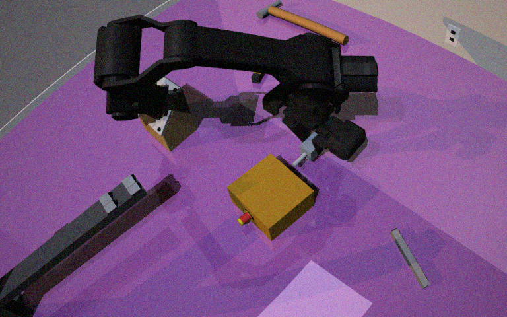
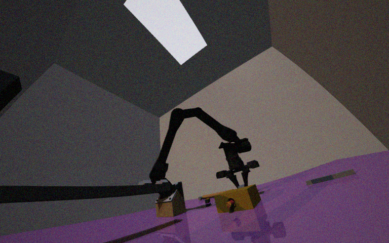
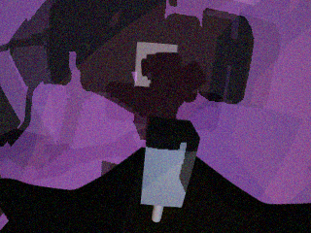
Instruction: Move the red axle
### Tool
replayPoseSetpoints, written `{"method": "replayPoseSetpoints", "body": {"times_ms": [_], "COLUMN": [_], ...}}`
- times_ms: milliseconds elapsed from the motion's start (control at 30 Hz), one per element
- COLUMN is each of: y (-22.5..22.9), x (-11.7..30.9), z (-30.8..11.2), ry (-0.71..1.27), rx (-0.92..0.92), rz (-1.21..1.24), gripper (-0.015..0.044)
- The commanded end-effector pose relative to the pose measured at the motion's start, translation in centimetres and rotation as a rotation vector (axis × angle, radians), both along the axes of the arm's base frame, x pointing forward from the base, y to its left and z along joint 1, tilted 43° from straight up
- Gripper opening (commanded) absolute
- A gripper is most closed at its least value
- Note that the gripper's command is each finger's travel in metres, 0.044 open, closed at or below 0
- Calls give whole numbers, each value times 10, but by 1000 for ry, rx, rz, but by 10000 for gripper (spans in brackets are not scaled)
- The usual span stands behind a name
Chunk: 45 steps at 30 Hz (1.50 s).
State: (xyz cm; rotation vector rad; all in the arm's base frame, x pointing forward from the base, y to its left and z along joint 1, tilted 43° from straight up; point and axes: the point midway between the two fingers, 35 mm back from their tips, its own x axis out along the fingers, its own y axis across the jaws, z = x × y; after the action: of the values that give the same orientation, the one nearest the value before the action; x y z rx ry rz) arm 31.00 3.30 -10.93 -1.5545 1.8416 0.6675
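Note:
The yellow beam [image 1: 270, 187] [image 2: 249, 197] stands on the table. The red axle [image 1: 245, 217] [image 2: 231, 202] pokes out of its near face, with a yellow end. My gripper [image 1: 313, 142] [image 2: 241, 185] is shut on a grey-blue block [image 1: 307, 148] [image 3: 162, 180] with a thin pale pin [image 1: 299, 159] [image 3: 156, 214]. The pin points at the beam's opposite face, close to it; contact cannot be told. Two light V-blocks [image 1: 107, 203] [image 1: 131, 183] sit on the dark bracket [image 1: 74, 232] at the left, both empty. The axle's far end is hidden.
A hammer [image 1: 308, 25] lies at the back. A wooden wedge with a white plate [image 1: 175, 131] [image 2: 164, 209] stands behind the bracket's end. A small yellow and black thing [image 1: 256, 77] lies under the arm. A grey bar [image 1: 409, 257] [image 2: 331, 176] lies at the right.

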Motion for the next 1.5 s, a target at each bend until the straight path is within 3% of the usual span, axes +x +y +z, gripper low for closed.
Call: {"method": "replayPoseSetpoints", "body": {"times_ms": [0,467,1033,1467], "y": [-5,-18,-8,6], "x": [-2,-5,-3,-1], "z": [-5,-17,-7,8], "ry": [3,3,3,3], "rx": [-3,-5,-4,-3], "rz": [7,7,7,7], "gripper": [0,0,440,440]}}
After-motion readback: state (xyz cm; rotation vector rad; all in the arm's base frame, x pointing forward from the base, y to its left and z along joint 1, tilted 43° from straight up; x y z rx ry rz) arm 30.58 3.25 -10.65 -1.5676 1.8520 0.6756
